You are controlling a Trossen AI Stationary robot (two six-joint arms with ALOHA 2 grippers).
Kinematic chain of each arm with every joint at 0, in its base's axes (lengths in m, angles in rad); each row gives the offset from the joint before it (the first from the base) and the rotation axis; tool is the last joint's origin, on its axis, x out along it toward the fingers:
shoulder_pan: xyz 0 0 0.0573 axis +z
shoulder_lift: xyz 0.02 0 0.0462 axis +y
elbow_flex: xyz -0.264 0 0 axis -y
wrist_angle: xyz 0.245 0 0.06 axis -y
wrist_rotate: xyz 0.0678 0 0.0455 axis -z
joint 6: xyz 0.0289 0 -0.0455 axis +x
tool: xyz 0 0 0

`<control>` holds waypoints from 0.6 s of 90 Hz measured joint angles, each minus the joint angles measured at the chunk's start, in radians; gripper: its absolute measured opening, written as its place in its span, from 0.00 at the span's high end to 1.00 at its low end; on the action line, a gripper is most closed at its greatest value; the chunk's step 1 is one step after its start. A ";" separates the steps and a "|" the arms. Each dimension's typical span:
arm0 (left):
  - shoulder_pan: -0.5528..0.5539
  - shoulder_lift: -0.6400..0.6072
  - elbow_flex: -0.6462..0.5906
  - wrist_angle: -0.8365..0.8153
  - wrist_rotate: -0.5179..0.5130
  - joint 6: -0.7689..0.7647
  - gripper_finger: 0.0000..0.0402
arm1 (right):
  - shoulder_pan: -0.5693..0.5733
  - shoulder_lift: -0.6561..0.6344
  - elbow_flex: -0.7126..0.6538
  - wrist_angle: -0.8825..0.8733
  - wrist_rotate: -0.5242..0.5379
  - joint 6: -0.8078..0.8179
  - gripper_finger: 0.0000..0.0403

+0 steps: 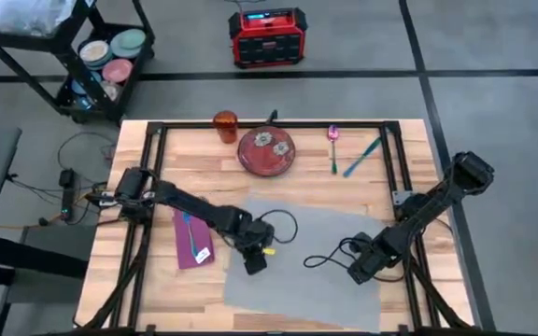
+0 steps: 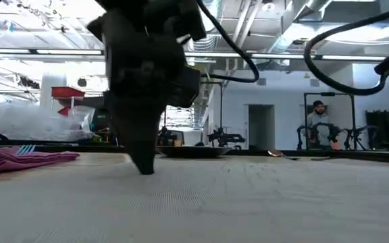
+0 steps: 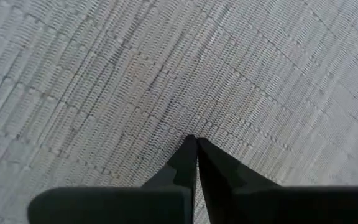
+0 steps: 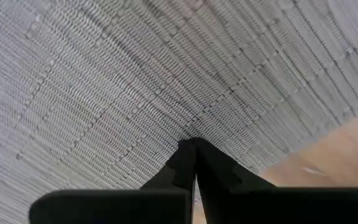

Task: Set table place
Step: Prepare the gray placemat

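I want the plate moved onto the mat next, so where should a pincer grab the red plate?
Grip the red plate by its rim on the edge facing the placemat, coming from above. It lies flat on the table, so only the rim offers a hold, and that side is clear.

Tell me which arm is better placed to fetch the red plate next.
Probably the left. The left gripper sits shut on the placemat's left part, nearer the plate. The right gripper, also shut, is at the mat's right edge, farther off.

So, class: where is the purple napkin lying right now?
In the high view the purple napkin lies on the table's left part, just off the grey placemat's left edge, under the left arm, with a utensil on top.
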 joint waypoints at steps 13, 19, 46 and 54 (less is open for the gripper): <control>-0.026 0.000 0.001 0.001 -0.019 -0.104 1.00 | -0.037 -0.003 -0.007 -0.019 -0.002 -0.047 1.00; -0.029 0.000 0.001 0.001 -0.023 -0.121 1.00 | -0.059 -0.002 -0.007 -0.019 -0.004 -0.088 1.00; -0.046 0.000 0.001 -0.004 -0.023 -0.217 1.00 | -0.235 -0.002 -0.008 -0.076 0.022 -0.345 1.00; -0.036 0.000 0.001 -0.005 -0.018 -0.204 1.00 | -0.278 -0.002 -0.008 -0.065 0.048 -0.410 1.00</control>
